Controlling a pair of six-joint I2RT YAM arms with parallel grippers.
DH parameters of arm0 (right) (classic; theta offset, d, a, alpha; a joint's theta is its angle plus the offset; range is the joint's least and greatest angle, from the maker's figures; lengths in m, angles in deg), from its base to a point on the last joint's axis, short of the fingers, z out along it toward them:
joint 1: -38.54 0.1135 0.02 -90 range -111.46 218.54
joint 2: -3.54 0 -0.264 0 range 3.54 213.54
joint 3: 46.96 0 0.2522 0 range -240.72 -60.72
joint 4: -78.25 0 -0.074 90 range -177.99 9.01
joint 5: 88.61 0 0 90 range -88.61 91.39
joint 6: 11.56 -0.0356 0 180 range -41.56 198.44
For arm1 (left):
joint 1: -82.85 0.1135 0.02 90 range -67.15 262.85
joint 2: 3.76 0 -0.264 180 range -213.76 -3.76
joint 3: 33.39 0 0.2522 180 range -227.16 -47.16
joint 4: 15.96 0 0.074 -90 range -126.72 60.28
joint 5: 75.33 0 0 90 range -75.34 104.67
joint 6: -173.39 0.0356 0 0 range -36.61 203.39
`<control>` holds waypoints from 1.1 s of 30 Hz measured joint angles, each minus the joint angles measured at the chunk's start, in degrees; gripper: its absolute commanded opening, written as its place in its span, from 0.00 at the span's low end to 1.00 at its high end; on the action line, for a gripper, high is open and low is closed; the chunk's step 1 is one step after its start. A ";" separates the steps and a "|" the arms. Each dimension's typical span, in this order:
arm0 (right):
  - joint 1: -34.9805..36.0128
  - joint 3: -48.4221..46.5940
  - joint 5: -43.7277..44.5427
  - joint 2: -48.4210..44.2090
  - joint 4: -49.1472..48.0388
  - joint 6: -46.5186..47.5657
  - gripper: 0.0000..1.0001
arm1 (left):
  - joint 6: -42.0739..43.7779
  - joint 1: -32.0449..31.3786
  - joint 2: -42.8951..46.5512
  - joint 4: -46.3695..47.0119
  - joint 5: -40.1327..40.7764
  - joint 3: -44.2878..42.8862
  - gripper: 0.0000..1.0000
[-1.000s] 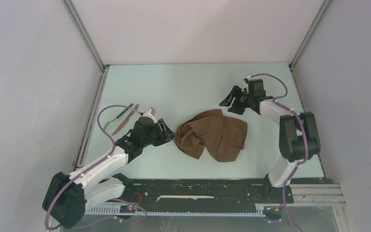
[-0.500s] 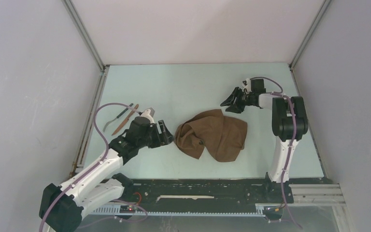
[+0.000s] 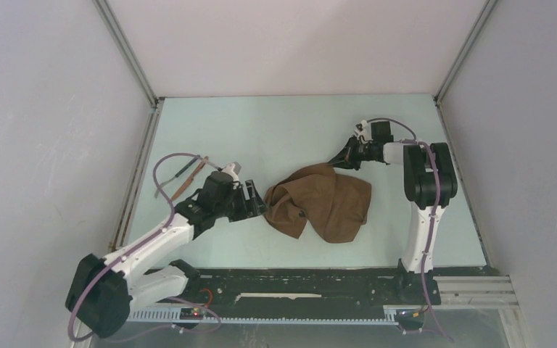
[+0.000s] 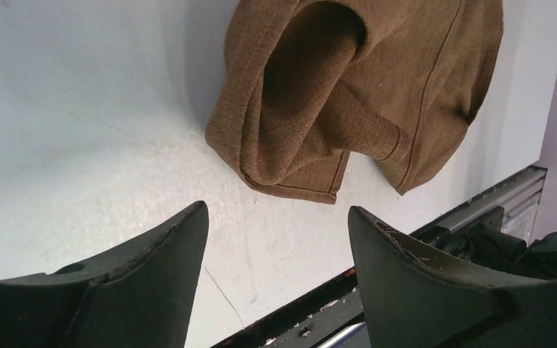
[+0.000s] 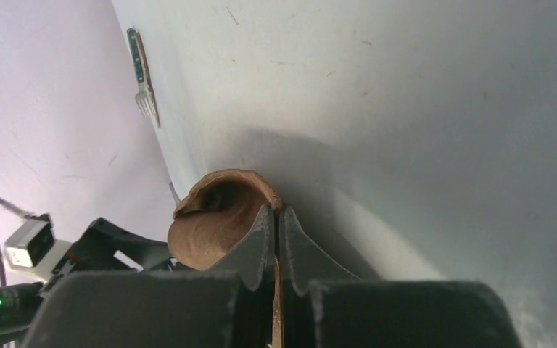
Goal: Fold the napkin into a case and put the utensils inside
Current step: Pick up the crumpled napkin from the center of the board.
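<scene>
Top external view is showing the right gripper, which was hovering clear of the cloth a second ago, now sitting at the far corner of the napkin with its jaws brought together. The left gripper has been spreading its jaws and is now moving above the table just beside the napkin's left edge. The napkin is lying crumpled at mid-table, not yet flattened, so the folding is judged to be only beginning. The utensils are lying near the left wall, well apart from the cloth and untouched. Left wrist view is confirming the jaws standing apart and empty. The napkin is lying ahead of and beyond the tips, with bare table between. Right wrist view is showing the jaws clamped on a thin brown edge of cloth, and the napkin is curling up just left of them. The fork is showing far off by the wall. Both changes are suggesting a two-handed spread of the cloth is being prepared.
</scene>
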State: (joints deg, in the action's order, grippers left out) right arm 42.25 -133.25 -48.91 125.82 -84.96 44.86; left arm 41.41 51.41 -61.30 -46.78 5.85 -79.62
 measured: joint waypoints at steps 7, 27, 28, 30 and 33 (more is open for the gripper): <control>-3.74 5.22 2.19 -12.61 -0.59 -3.06 0.00 | -3.87 -2.51 -9.97 9.09 -5.14 2.97 0.68; -7.50 7.82 6.19 -27.45 1.60 -2.64 0.00 | -15.91 -3.02 -22.03 23.89 5.86 4.04 0.45; -7.48 8.11 6.01 -27.45 1.51 -2.64 0.00 | -14.88 -2.27 -22.08 19.96 7.76 1.40 0.39; -7.48 8.48 5.70 -27.45 1.62 -2.60 0.00 | -13.40 -1.18 -22.99 12.20 12.07 -5.27 0.37; -7.50 8.74 5.62 -27.45 1.60 -2.54 0.00 | -12.37 -0.79 -27.63 2.40 17.81 -17.31 0.42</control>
State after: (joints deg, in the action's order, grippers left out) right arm 34.75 -124.51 -43.30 98.36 -83.37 42.32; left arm 29.04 50.62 -88.93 -44.37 23.66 -96.94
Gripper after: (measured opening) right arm 0.009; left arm 0.380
